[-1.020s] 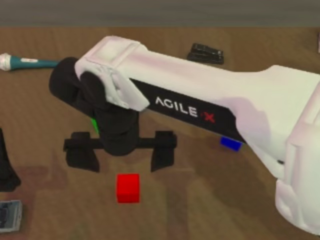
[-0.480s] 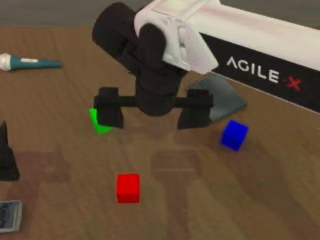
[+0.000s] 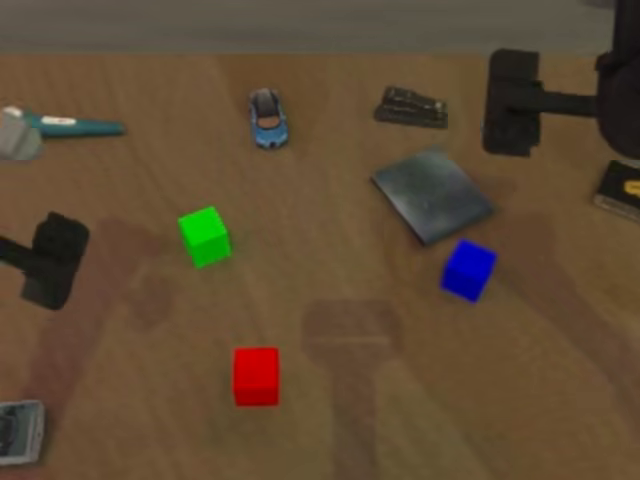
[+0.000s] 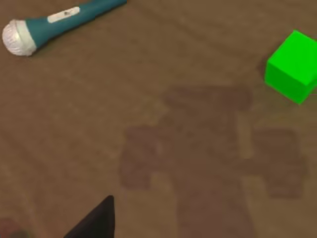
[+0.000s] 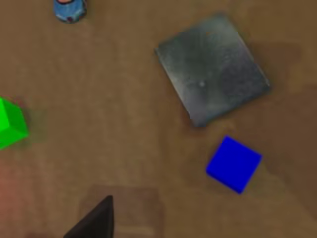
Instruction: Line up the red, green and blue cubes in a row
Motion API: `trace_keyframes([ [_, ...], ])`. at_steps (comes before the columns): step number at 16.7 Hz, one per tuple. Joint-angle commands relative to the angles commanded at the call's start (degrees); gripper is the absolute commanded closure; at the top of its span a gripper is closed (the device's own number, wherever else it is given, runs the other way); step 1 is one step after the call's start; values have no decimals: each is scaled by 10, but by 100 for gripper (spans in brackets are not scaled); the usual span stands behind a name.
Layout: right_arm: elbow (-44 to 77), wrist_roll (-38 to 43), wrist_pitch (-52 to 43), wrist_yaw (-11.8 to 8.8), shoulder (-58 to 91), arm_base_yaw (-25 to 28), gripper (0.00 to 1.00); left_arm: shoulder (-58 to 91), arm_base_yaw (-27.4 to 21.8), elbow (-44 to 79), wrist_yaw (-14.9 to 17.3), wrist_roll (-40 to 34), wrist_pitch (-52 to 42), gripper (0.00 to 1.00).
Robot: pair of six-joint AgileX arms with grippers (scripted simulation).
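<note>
green cube (image 3: 205, 236) looks light and rigid, probably easiest pinched on opposite flat sides; can't tell either gripper's finger state

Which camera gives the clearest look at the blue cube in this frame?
The right wrist view: the blue cube fills more of the picture, whole, lying just off a corner of the grey square pad. The top view shows it whole too, but smaller. The left wrist view does not show it.

Even, soft overhead light; faint arm shadows on table (image 3: 330, 420); slight blur.
</note>
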Motion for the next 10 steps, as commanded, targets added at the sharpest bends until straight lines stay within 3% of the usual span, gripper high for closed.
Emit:
trace_keyframes([
  [5, -303, -124, 152, -8, -318, -124, 0, 300, -40, 233, 1, 98, -158, 0],
  [10, -549, -221, 302, -43, -561, -223, 0, 557, -75, 458, -2, 185, -282, 0],
])
